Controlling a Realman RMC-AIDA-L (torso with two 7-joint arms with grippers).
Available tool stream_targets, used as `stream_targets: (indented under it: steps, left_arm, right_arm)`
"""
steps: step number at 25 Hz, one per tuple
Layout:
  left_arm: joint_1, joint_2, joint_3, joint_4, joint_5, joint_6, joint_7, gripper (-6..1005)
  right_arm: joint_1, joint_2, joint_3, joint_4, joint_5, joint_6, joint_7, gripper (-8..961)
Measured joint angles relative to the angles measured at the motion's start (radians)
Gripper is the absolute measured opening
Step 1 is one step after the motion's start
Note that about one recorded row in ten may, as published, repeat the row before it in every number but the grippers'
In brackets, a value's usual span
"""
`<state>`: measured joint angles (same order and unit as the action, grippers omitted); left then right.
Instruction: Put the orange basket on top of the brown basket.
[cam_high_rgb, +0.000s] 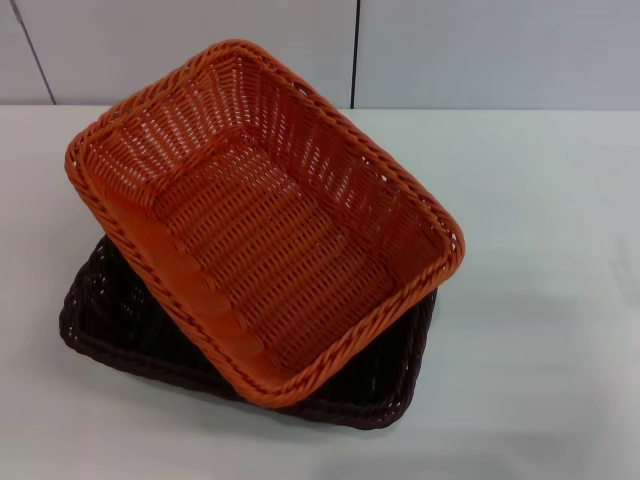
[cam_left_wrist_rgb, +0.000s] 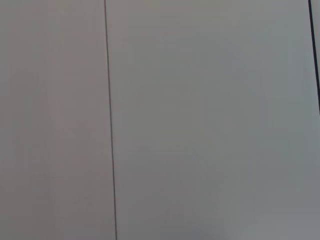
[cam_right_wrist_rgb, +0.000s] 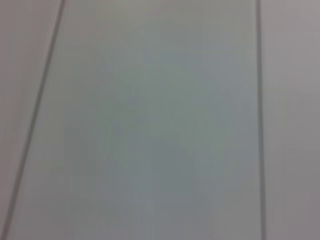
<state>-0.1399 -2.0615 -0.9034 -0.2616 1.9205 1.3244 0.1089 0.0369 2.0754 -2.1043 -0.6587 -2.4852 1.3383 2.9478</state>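
The orange basket (cam_high_rgb: 270, 215) already rests askew on the brown basket (cam_high_rgb: 100, 320) on the white surface (cam_high_rgb: 540, 300), light, stiff and open-weave, best gripped by its braided rim; neither arm's jaws show, so whether they are open or closed can't be told

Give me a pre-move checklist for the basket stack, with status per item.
1. Orange basket on top of the brown basket: ok, it rests on it.
2. Stack seated square: not ok, the orange basket sits skewed and tilted, its far-left corner raised, brown rim showing at the left and near right.
3. Both end effectors off the baskets: ok, neither shows in the head view.
4. End effector finger state: cannot tell, the wrist views show only a pale panelled wall.
5. Brown basket flat on the table: ok as far as visible.
6. Baskets empty: orange ok, brown cannot tell, mostly covered.
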Motion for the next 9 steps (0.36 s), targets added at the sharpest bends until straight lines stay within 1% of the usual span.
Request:
stream_targets:
  steps: [6, 9]
  left_arm:
    - [-0.002, 0.0, 0.0, 0.015, -0.002, 0.009, 0.0, 683]
    - [-0.004, 0.0, 0.0, 0.018, -0.002, 0.008, 0.0, 683]
  right_arm:
    - [0.01, 0.002, -0.001, 0.035, 0.03, 0.005, 0.004, 774]
    - [0.027, 0.002, -0.003, 0.055, 0.047, 0.002, 0.005, 774]
